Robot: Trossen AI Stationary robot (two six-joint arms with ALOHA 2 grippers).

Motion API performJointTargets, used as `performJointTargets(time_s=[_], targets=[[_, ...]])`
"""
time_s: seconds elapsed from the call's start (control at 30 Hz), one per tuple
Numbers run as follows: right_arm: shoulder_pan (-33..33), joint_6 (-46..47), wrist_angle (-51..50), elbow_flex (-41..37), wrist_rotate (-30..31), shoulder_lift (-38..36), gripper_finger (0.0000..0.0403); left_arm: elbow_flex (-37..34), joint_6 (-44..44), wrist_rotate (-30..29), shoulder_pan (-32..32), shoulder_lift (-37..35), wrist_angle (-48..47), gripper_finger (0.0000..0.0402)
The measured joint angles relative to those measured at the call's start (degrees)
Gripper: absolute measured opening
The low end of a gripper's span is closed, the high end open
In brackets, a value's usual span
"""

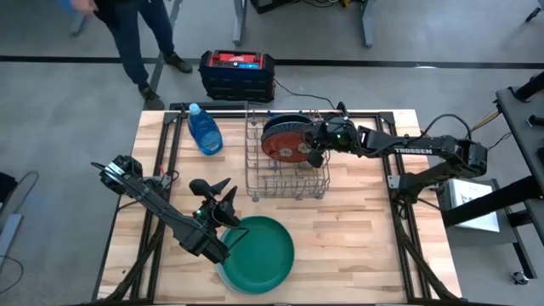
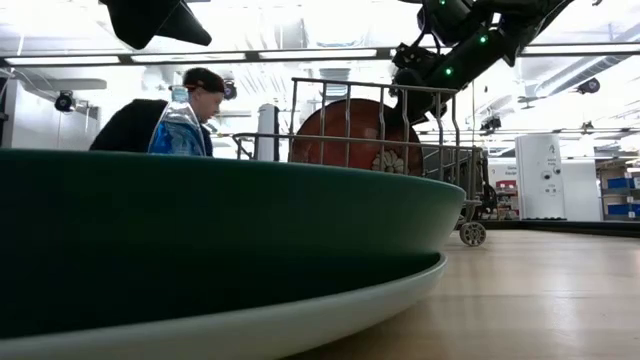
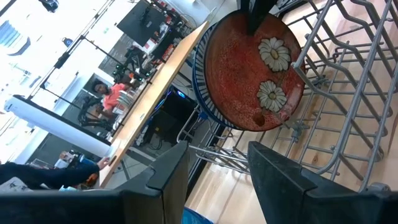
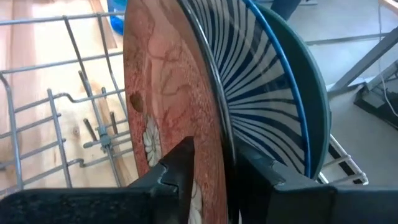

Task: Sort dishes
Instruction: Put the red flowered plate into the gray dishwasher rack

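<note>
Three dishes stand on edge in the wire rack [image 1: 289, 183]: a red plate with pale flowers [image 4: 168, 93] in front, a white plate with dark stripes [image 4: 261, 81] behind it, and a dark teal plate [image 4: 311, 93] at the back. My right gripper [image 4: 217, 168] reaches in from the table's right, slanting down. It is open, one finger on each side of the red plate's rim. A large green plate [image 1: 263, 251] lies near the front edge on a pale plate [image 2: 300, 320]. My left gripper [image 1: 212, 189] hovers open beside it, holding nothing. My right gripper straddles the red plate's rim [image 4: 219, 146]. One finger [image 4: 180, 165] is over the flowered face and the other [image 4: 264, 171] is between the red and striped plates. I cannot tell whether either finger touches the plate. The plate stands upright in the rack.
A blue bottle [image 1: 204, 132] stands at the far left of the table, next to the rack. A red and black case [image 1: 236, 75] sits on the floor beyond the far edge, and a person [image 1: 136, 38] stands there. Bare wood lies to the right of the green plate.
</note>
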Motion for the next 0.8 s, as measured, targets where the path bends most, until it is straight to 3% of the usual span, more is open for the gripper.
performJointTargets(time_s=[0.33, 0.8], targets=[[0.0, 0.78, -12.07, 6.46, -0.14, 0.0, 0.0142, 0.0, -0.02, -0.02, 0.0, 0.0, 0.0, 0.0155], [0.02, 0.98, -17.85, 8.84, -0.12, 0.02, 0.0205, -0.02, -0.44, -0.01, 0.01, 0.0, -0.02, 0.0155]])
